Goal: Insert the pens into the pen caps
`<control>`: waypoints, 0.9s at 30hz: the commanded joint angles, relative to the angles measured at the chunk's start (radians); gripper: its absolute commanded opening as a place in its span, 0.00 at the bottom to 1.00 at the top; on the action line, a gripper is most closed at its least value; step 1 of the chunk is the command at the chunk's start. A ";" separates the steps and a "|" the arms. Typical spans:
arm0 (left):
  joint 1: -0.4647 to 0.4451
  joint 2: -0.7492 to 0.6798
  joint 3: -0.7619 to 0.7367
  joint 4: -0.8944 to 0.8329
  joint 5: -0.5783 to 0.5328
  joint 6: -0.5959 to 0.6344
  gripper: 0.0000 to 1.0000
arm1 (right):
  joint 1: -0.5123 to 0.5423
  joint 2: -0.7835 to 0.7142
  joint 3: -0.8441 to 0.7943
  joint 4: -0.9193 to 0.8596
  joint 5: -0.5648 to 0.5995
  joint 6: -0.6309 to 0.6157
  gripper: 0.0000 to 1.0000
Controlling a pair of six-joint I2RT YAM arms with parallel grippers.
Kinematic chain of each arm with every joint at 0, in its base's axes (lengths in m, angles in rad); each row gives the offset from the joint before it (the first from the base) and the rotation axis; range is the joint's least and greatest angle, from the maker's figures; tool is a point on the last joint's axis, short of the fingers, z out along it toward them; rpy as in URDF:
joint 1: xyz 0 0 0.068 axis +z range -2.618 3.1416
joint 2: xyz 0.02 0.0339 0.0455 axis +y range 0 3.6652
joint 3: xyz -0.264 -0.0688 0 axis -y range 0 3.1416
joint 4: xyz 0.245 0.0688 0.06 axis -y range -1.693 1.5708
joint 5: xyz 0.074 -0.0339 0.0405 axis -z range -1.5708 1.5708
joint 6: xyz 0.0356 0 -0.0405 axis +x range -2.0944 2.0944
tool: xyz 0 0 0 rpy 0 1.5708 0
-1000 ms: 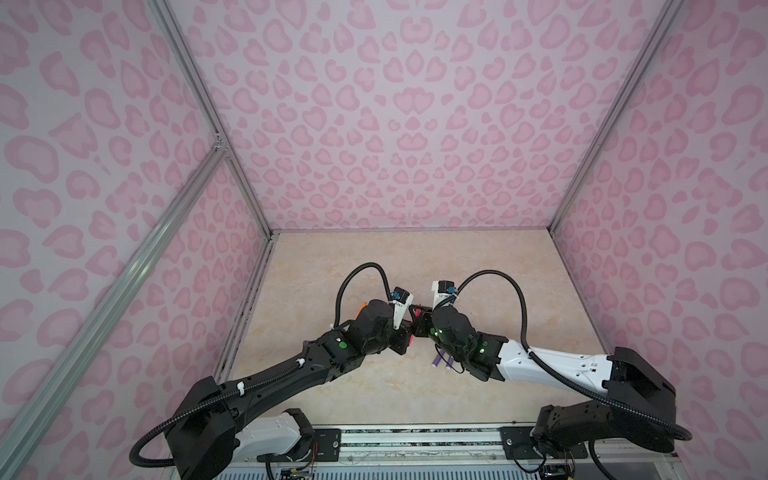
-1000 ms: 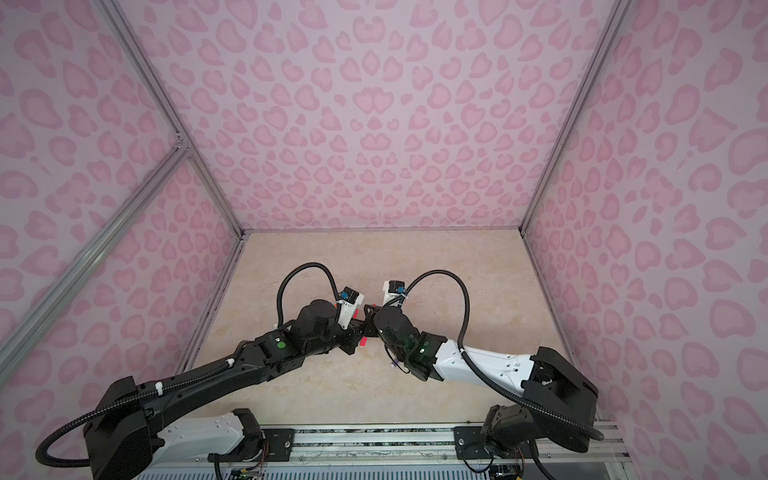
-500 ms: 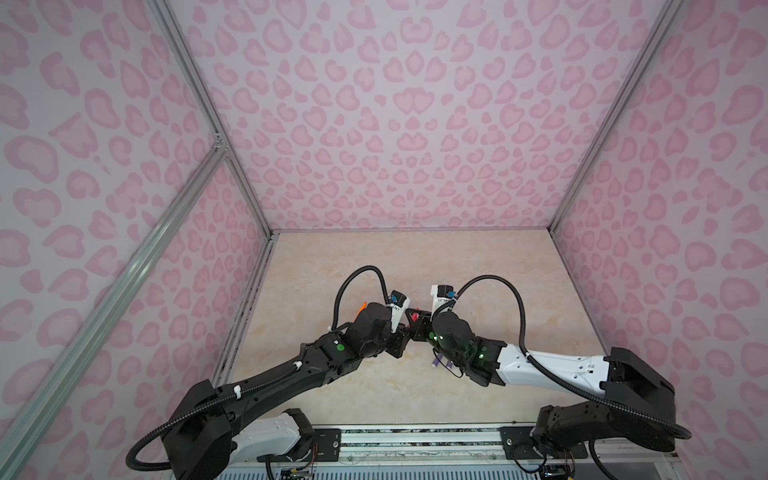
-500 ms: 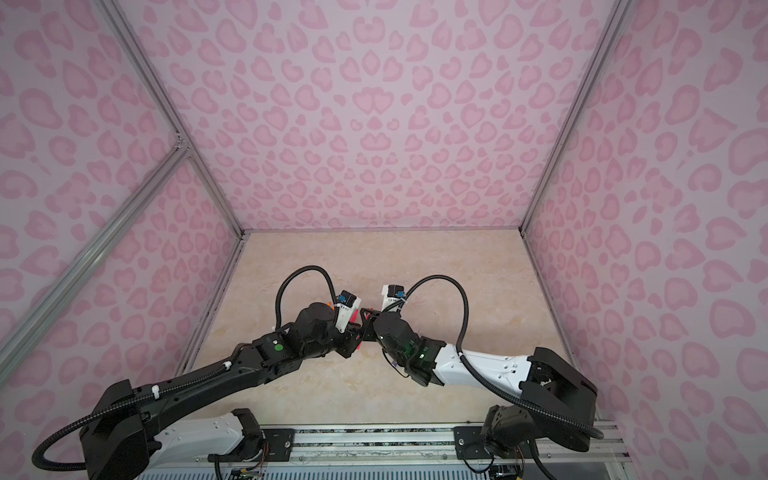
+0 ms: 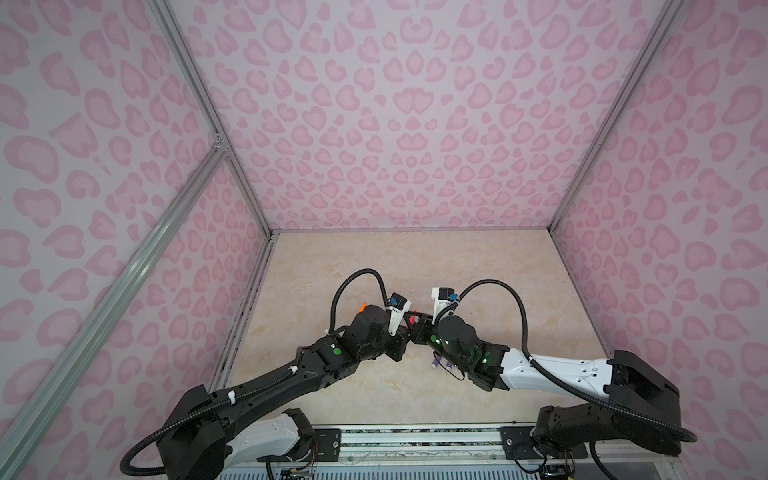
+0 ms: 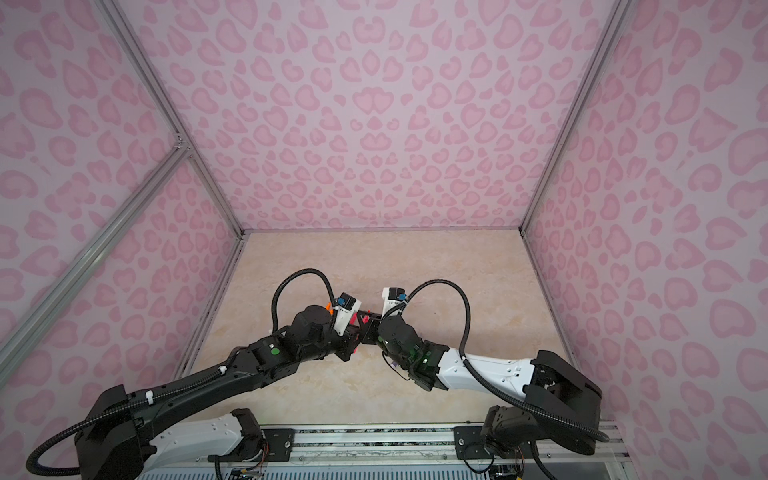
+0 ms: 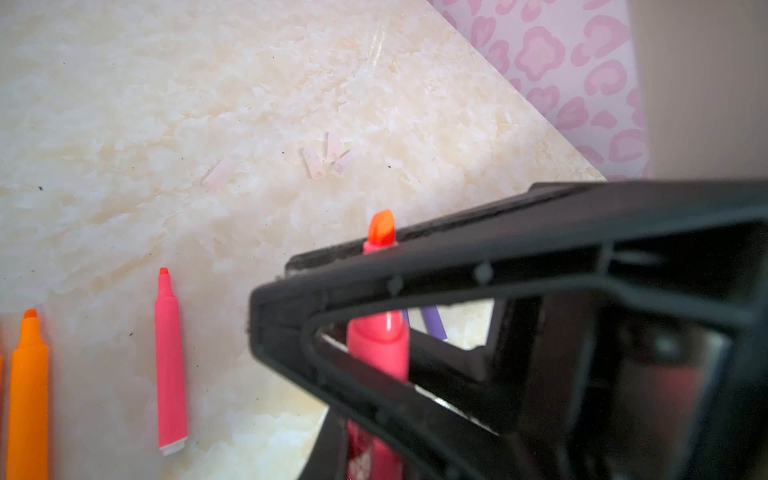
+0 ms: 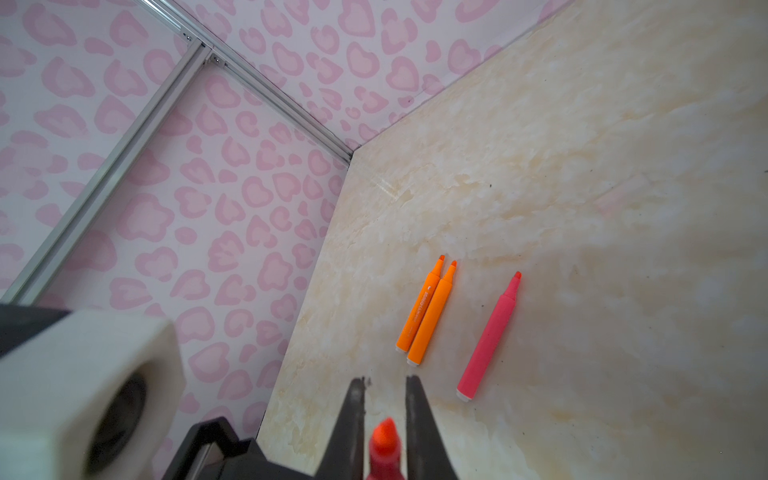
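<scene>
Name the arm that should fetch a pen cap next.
Right, probably. The right hand clamps the pink pen just under its tip, where one of the pen caps must seat, so it must release anyway; the left hand seems to grip lower down.

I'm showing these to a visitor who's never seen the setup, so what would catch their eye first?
Probably the pink heart-spotted walls all around. Next, the left arm and right arm meeting at mid-table with a pink-red pen between them; its tip shows inside the right hand in the right wrist view. Two bright orange pens lie side by side on the marble-look table.
</scene>
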 commanded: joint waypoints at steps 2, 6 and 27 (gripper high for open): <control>0.002 -0.008 0.005 0.105 -0.012 -0.001 0.03 | 0.015 0.009 0.013 0.003 -0.060 -0.007 0.02; 0.004 -0.004 0.010 0.096 -0.034 -0.008 0.03 | 0.016 0.002 0.023 -0.032 -0.025 -0.029 0.24; 0.181 0.016 0.010 -0.052 -0.238 -0.171 0.03 | -0.422 -0.075 0.003 -0.554 0.275 -0.040 0.57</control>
